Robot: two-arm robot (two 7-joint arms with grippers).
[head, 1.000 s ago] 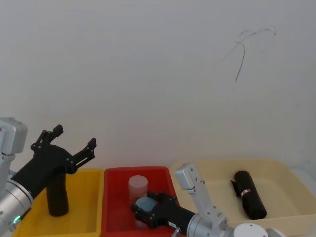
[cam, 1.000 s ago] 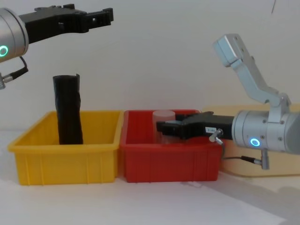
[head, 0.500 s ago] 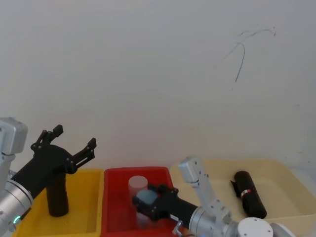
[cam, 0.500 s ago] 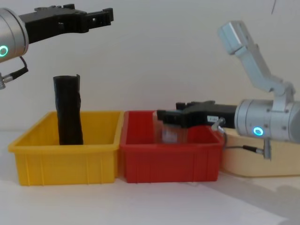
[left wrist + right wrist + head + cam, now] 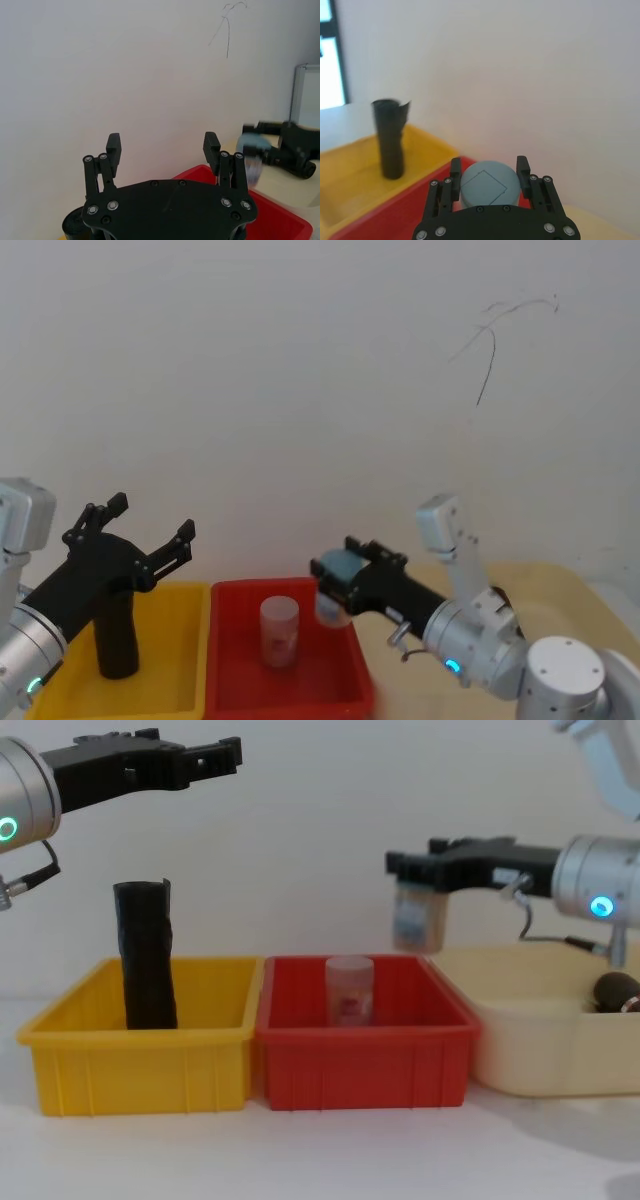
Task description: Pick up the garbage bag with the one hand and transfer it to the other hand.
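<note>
right gripper [image 5: 418,870]: fingers clamp a grey-capped jar [image 5: 417,918], which hangs below them above the red bin [image 5: 360,1040] | left gripper [image 5: 205,758]: fingers spread wide, nothing between them, above the yellow bin [image 5: 140,1050] | garbage bag [image 5: 616,992]: in the cream tray [image 5: 530,1040], below and right of the right fingers, untouched

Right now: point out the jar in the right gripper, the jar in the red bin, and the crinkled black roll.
Held jar [image 5: 418,918], chest view, its clear body.
Jar in red bin [image 5: 350,992], chest view, mid-body.
Crinkled black roll [image 5: 147,956], chest view, mid-height of its side.
</note>
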